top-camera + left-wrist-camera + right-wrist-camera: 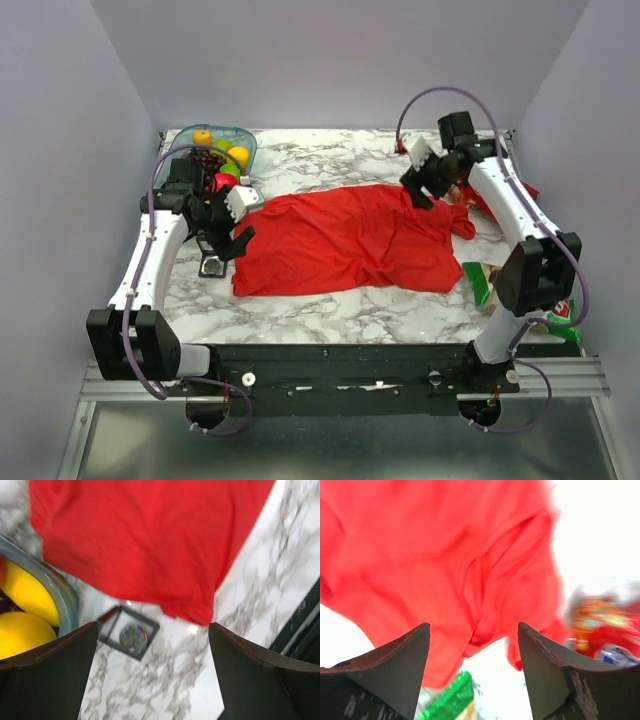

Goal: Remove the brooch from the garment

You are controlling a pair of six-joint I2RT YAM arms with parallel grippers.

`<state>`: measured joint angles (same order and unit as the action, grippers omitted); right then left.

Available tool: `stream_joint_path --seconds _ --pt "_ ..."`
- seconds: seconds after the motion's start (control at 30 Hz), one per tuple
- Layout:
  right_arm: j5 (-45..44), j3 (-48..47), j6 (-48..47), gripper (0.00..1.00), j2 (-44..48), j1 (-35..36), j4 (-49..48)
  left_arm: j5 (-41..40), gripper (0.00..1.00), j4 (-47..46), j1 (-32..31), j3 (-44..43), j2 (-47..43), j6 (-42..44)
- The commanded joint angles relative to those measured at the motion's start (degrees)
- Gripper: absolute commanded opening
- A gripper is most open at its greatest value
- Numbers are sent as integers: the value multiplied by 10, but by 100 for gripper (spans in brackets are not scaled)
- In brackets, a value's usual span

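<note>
My left tool point(153, 629) hangs at the red T-shirt's point(350, 240) left edge; my right tool point(474, 627) over its right end. Both gape, empty.

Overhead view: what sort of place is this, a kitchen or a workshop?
Probably a robot test booth, not a kitchen: plain grey walls box in a marble-patterned table, two robot arms are bolted to a metal rail at its edge, and a red T-shirt and fruit bowl lie there.

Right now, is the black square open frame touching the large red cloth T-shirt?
No: left wrist view shows the frame beside the T-shirt hem, bare marble between them.
</note>
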<state>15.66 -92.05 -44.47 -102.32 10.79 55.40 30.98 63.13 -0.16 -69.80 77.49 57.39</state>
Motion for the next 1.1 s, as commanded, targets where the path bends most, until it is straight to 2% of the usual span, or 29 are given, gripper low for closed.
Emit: stream_joint_path --seconds 0.0,0.03,0.13,0.27,0.4,0.63,0.7,0.83,0.87,0.9,0.93,1.07 --pt "-1 -84 212 79 41 2 -92 40 99 -222 -19 -10 -16 -279" --pt "-23 -119 283 79 40 2 -105 18 99 -252 -19 -10 -15 -357" --pt "-84 -148 332 80 44 2 -140 -48 99 -325 -18 -15 -3 -451" --pt "-129 -166 351 82 54 2 -172 -88 99 -348 -11 -36 19 -509" --pt "-137 -131 349 81 63 1 -184 -79 99 -372 -10 -55 42 -546" --pt "-115 -61 309 80 88 2 -189 -75 99 -399 -11 -39 64 -604" --pt "-117 -60 307 81 94 3 -187 -80 99 -404 -11 -40 66 -603" --pt "-136 -120 282 81 84 3 -167 -108 99 -400 -15 -81 73 -585" --pt "-137 -150 272 84 81 3 -171 -109 99 -395 -16 -99 77 -577" --pt "-146 -165 264 95 81 2 -180 -122 99 -391 -17 -135 88 -576" --pt "-150 -175 254 100 81 3 -192 -125 99 -388 -17 -154 94 -576" --pt "-144 -192 288 100 81 2 -238 -124 99 -385 -17 -198 114 -621"
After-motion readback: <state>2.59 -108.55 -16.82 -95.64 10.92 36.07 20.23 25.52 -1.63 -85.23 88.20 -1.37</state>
